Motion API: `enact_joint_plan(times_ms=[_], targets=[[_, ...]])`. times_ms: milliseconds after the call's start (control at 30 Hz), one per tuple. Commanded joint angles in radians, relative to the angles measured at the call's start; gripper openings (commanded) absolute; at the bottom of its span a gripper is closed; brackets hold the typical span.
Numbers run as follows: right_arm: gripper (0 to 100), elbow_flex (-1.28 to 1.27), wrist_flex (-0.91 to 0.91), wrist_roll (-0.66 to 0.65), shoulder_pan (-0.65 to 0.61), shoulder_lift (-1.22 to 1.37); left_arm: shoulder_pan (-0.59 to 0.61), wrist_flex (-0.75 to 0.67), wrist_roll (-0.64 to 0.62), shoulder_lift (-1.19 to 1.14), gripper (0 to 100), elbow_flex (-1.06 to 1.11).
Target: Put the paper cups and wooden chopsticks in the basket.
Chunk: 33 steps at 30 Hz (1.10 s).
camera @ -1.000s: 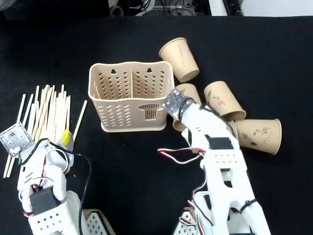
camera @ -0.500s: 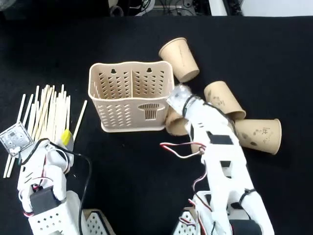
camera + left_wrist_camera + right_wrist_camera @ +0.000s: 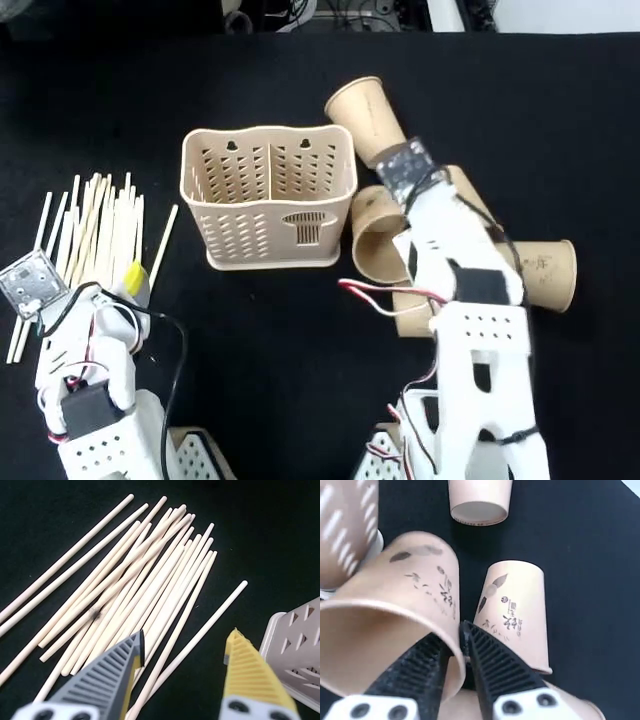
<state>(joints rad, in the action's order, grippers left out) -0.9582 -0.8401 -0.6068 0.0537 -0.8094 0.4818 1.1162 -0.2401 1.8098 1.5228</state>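
Note:
My right gripper (image 3: pixel 461 630) is shut on the wall of a paper cup (image 3: pixel 395 610), one finger inside its mouth and one outside. In the high view this cup (image 3: pixel 372 232) lies tilted just right of the beige basket (image 3: pixel 268 195), mouth towards the front, under the right gripper (image 3: pixel 398 232). More paper cups lie on their sides around it (image 3: pixel 365 118) (image 3: pixel 545 275) (image 3: pixel 515 610). The wooden chopsticks (image 3: pixel 100 225) are piled left of the basket. My left gripper (image 3: pixel 185 645) hangs open just above the chopsticks (image 3: pixel 150 590), nothing between its fingers.
The table is covered in black cloth. The basket has two compartments, and a corner of it (image 3: pixel 295 645) is close beside the left gripper's yellow finger. One loose chopstick (image 3: pixel 163 245) lies between the pile and the basket. Another cup (image 3: pixel 412 312) is partly hidden under the right arm.
The right arm has risen a little with the cup in its grip, turning the cup's mouth into view. The left arm has kept still.

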Motion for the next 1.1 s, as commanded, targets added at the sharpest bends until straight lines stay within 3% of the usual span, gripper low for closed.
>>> enact_joint_plan(times_ms=[0,267,567,767,1067], targets=[[1.1,0.170,-0.149,0.075,0.008,-0.030,-0.002,-0.020,0.008,0.006,27,-0.010],[1.1,0.578,-0.531,0.221,0.006,-0.030,-0.002,-0.020,0.008,0.006,27,-0.010],[1.1,1.153,-0.908,0.262,-0.028,0.111,-0.002,-0.020,0.008,0.006,27,-0.008],[1.1,1.463,-0.927,0.381,-0.137,0.343,-0.004,-0.020,0.008,0.006,27,-0.007],[1.1,1.609,-0.925,0.442,-0.341,0.506,-0.004,-0.020,0.008,0.006,27,-0.005]])
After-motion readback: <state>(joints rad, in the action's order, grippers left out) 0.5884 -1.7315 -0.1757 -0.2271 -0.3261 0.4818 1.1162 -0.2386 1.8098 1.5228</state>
